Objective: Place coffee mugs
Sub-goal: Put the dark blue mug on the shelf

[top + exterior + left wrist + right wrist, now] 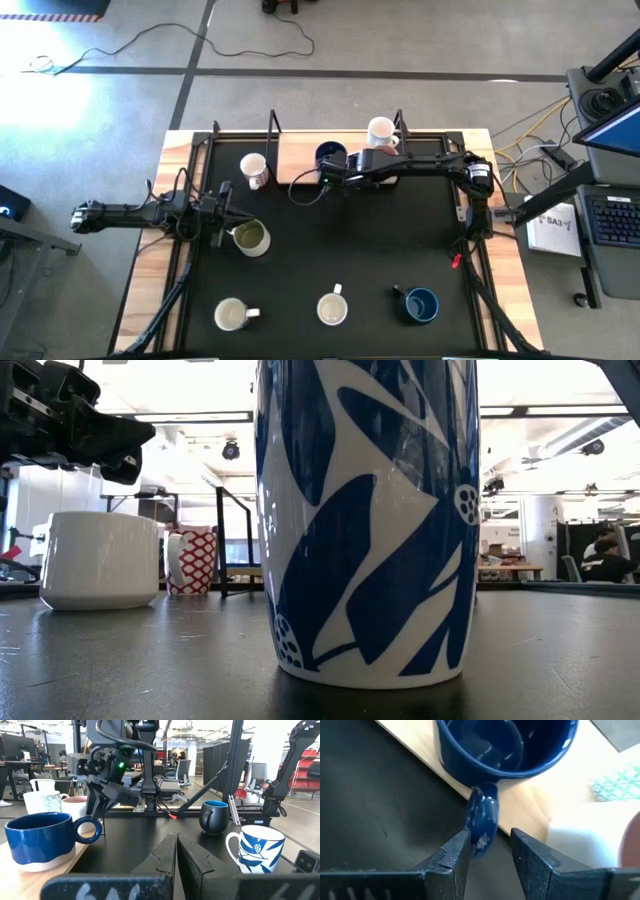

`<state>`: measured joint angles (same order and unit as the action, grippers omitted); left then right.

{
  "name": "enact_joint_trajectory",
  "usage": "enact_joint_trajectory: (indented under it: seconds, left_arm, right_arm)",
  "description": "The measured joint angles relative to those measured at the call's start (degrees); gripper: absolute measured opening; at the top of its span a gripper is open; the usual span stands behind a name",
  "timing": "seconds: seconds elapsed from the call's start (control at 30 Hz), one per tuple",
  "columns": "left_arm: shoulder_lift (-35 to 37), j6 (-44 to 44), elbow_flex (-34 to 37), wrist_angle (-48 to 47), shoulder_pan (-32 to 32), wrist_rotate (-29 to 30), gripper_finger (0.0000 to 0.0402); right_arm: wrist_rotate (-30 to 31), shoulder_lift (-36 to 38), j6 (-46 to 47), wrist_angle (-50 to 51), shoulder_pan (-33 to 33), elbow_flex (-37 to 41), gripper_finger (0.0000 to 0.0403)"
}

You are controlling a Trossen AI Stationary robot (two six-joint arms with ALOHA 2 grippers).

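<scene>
1. Mugs are seen from above spread over the black mat (pixel 330 250): a blue mug (pixel 330 156) at the far wooden edge, a red-print mug (pixel 255 170), an olive mug (pixel 250 238), and three along the near side. The right gripper (pixel 330 178) is placed at the blue mug; the left gripper (pixel 222 215) is beside the olive mug.
2. Low view: a blue-leaf mug (pixel 365 520) fills the frame (very close), a white mug (pixel 100 558) beside it.
3. Left wrist: fingers (pixel 192 857) are seen closed together.
4. Right wrist: the jaws are parted narrowly, one finger (pixel 452 855) touching the handle (pixel 482 820).
</scene>
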<state>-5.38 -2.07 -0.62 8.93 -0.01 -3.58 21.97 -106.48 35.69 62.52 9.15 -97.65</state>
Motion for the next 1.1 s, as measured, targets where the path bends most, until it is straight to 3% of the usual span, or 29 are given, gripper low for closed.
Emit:
enact_joint_trajectory:
  seconds: [0.4, 0.7, 0.87, 1.1]
  left_arm:
    - [0.00, 0.01, 0.00, -0.01, -0.01, -0.01, 0.0000]
    - [-0.01, 0.02, 0.00, 0.00, -0.02, 0.01, 0.0000]
    - [-0.01, 0.02, 0.00, 0.00, -0.02, 0.01, 0.0000]
    - [-0.01, 0.02, 0.00, 0.00, 0.00, 0.01, 0.0000]
  right_arm:
    - [-0.20, -0.04, -7.22, -0.30, 0.61, -5.37, 0.0134]
    - [-4.38, -0.15, -14.67, -3.76, 4.05, -5.35, 0.0134]
    - [-10.73, -0.23, -19.74, -6.18, 5.54, -5.22, 0.0135]
    - [-14.39, -0.52, -23.89, -8.65, 7.02, -5.13, 0.0134]
